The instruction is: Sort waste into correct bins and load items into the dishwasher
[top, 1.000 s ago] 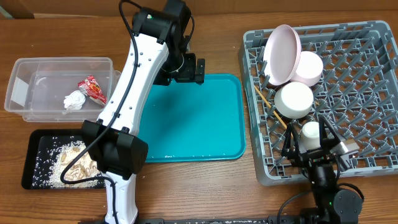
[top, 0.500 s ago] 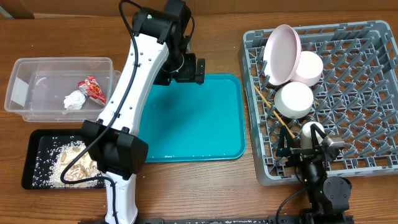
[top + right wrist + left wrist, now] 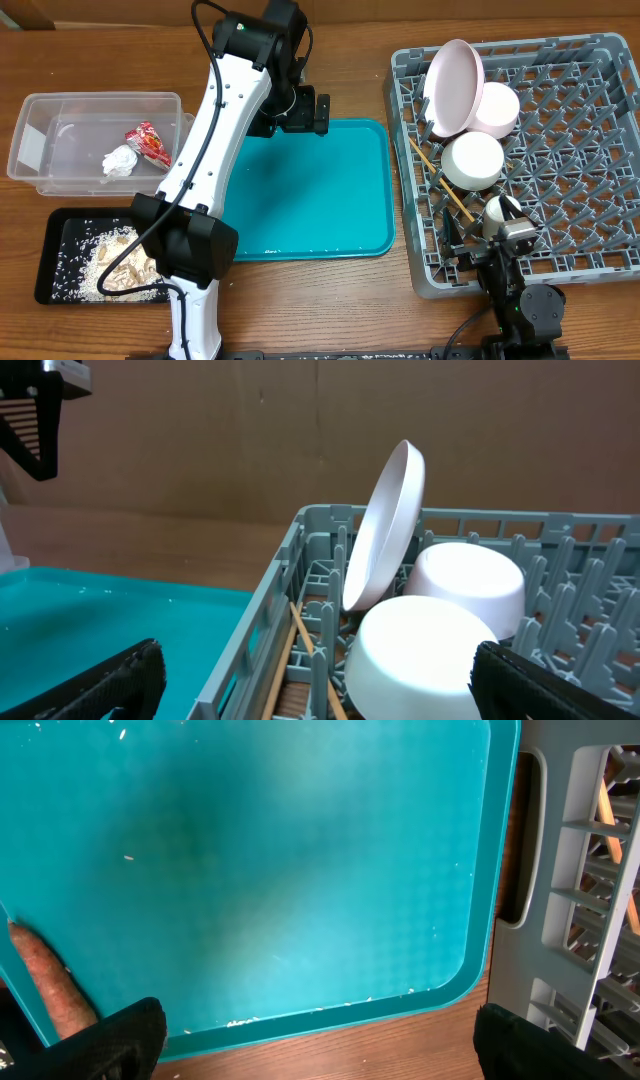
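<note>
Dish rack (image 3: 580,130) holds the plate (image 3: 455,85), two bowls (image 3: 472,160), cup (image 3: 497,210) and chopsticks (image 3: 440,182) in its left part. Left of the rack, the wrapper (image 3: 148,143) and tissue (image 3: 120,160) lie in the clear tub (image 3: 60,110), and the food scraps (image 3: 115,265) in the black tray (image 3: 50,225). The left gripper (image 3: 320,1040), over the teal tray (image 3: 320,200) beside the rack, and the right gripper (image 3: 320,680), at the rack's near left corner, are spread wide and hold nothing.

Soft, even light is falling from above. Beneath the left gripper (image 3: 320,1045), the teal tray (image 3: 300,870) is showing a pale sheen. Ahead of the right gripper (image 3: 325,685), the near bowl (image 3: 420,650) is glaring white; the fingertips (image 3: 100,680) are blurring dark.
</note>
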Robot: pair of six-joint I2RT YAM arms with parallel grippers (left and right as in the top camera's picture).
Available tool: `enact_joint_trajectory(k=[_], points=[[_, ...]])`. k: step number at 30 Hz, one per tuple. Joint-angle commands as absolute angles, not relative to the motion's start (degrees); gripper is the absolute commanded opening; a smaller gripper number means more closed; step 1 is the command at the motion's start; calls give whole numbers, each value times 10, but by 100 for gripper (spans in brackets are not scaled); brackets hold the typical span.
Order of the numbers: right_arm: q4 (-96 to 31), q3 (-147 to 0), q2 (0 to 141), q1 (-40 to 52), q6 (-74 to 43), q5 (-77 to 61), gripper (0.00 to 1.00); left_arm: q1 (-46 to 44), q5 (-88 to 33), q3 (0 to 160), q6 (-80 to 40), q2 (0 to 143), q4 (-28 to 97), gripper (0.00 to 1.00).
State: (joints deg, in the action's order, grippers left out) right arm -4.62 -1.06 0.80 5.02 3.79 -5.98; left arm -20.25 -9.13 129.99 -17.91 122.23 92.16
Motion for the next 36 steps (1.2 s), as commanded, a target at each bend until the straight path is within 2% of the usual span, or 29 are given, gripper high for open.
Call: enact_joint_trajectory(k=[1, 28, 36], points=[[-42, -4, 2, 46, 58, -65, 100, -206, -85, 1302, -184, 1210, 923, 100], [-42, -4, 2, 46, 58, -65, 100, -207, -85, 1302, -184, 1210, 923, 100], [-42, -4, 2, 46, 58, -65, 100, -243, -85, 1302, -184, 1175, 922, 100]])
